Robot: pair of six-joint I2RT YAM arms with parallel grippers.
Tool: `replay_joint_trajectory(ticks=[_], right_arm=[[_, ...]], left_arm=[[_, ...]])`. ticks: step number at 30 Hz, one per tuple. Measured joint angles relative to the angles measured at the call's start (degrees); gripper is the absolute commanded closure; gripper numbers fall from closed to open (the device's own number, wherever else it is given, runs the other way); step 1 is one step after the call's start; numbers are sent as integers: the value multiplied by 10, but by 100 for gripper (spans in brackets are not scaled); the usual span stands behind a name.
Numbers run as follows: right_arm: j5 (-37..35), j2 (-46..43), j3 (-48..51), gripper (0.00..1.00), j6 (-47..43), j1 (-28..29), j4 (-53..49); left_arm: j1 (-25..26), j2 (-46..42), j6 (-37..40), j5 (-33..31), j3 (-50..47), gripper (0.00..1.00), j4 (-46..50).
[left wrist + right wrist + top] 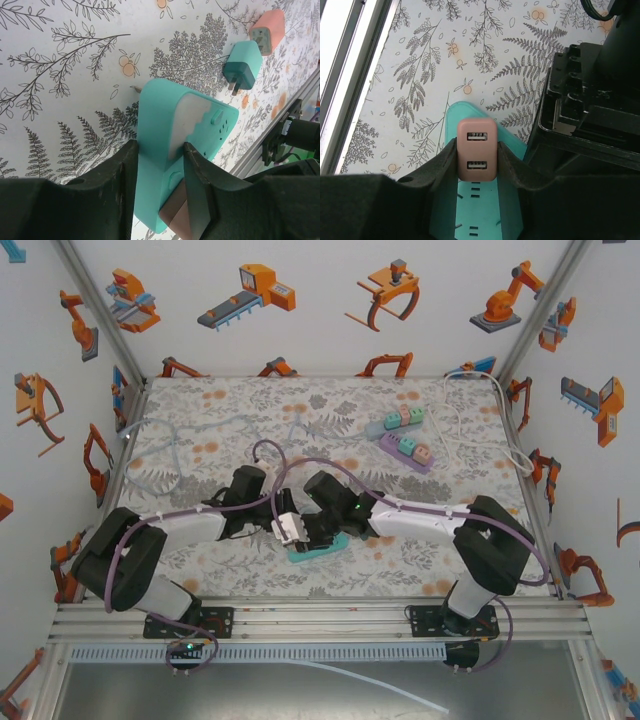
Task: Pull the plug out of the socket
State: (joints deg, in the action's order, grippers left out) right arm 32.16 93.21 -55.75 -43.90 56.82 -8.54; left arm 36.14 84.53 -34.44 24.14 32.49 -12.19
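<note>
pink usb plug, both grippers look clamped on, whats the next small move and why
The right gripper is shut on the pink two-port USB plug, seated in the teal plastic power strip, and the left gripper has its jaws clamped on that strip's sides, bracing it. So probably: a short straight pull with the right arm, drawing the plug away from the strip's face.

Floral table cover with accessory items. At 1 o'clock on the table, a grey-green power strip and a purple power strip lie just beside each other, each bearing small coloured adapters. A white cable loops at 2 o'clock; a pale cable coils at 10 o'clock. In the left wrist view, a loose teal plug has its prongs toward 7 o'clock, with a salmon adapter near it at 1 o'clock.
</note>
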Motion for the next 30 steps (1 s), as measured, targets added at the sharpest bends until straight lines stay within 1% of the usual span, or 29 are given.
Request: replay_joint_trajectory(ticks=[7,13,20,24,30], right_arm=[[-2,-1,0,80,18,-1,2],[-19,-13,7,80,21,9,-1],[-66,-73,86,81,16,33,64],[-75,-93,89,81,18,42,63],[-64,-121,89,81,39,54,85]], left_arm=[[11,-9,18,-23,9,66,21],[19,-22,28,-39,9,66,33],[26,-17,30,-31,14,66,38],[27,-11,34,-26,19,66,41],[30,-8,42,-32,23,66,40]])
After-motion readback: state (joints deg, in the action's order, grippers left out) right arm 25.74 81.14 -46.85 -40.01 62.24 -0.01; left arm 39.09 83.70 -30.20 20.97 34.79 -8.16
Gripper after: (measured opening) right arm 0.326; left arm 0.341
